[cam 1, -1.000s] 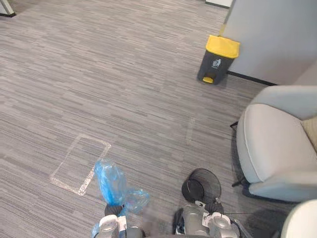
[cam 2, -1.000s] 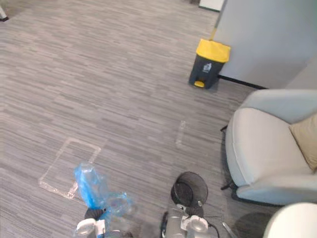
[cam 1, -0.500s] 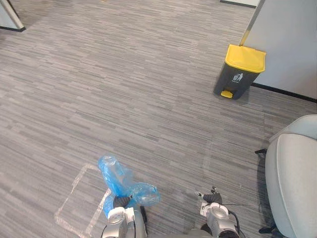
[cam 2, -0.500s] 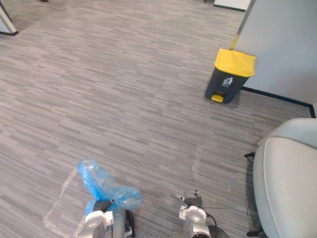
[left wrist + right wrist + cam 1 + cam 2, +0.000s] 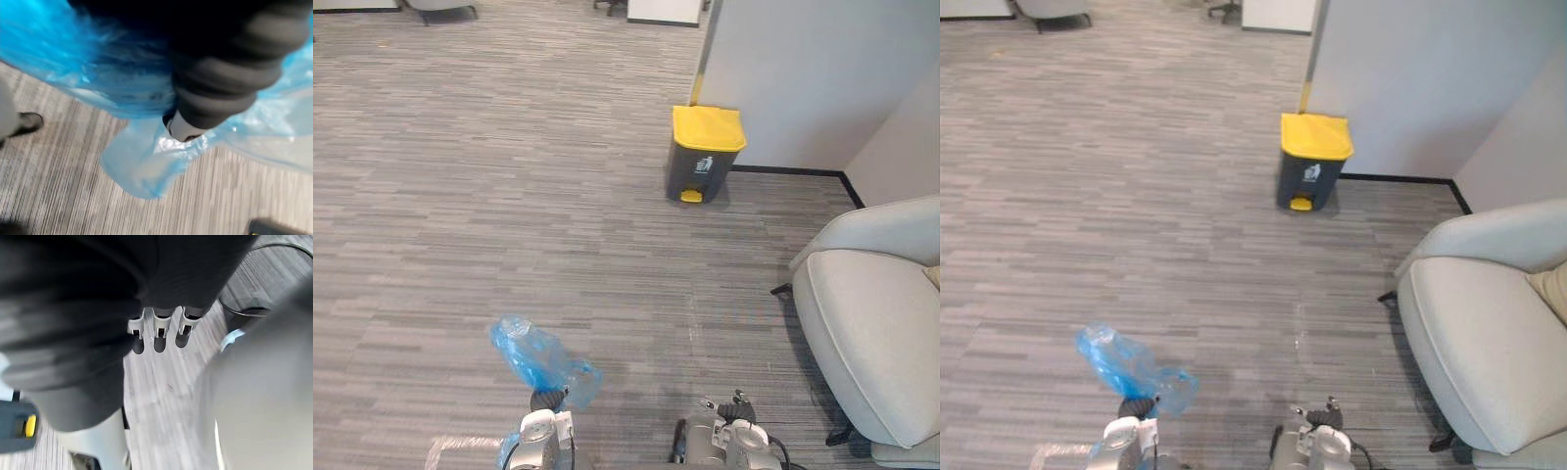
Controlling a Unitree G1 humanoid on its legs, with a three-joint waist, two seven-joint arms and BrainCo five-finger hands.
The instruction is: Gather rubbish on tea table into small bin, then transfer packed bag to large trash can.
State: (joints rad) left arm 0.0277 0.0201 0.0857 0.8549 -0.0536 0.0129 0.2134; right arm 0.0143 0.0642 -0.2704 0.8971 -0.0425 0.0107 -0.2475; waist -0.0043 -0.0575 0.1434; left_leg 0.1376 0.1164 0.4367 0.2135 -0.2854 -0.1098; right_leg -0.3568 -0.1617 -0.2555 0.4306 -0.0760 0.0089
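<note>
Your blue bag (image 5: pixel 533 354) stands up out of the left hand (image 5: pixel 546 401), pinched at its neck, well short of the yellow-lidded trash can (image 5: pixel 703 157) and off to its left. Up close, plastic hides most of that grip. The right hand (image 5: pixel 735 406) is low, also well short of the can; its fingers are spread wide. The armchair (image 5: pixel 871 333) right of the can is cropped.

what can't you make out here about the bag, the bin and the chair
Contents of the translucent blue plastic bag in the left hand: too small in the eye views, blurred in the left wrist view.
Inside of the dark grey bin with yellow lid: lid shut.
Black mesh basket: blurred, cut by the right wrist view's edge.
Light grey armchair: cut by the right edge.
</note>
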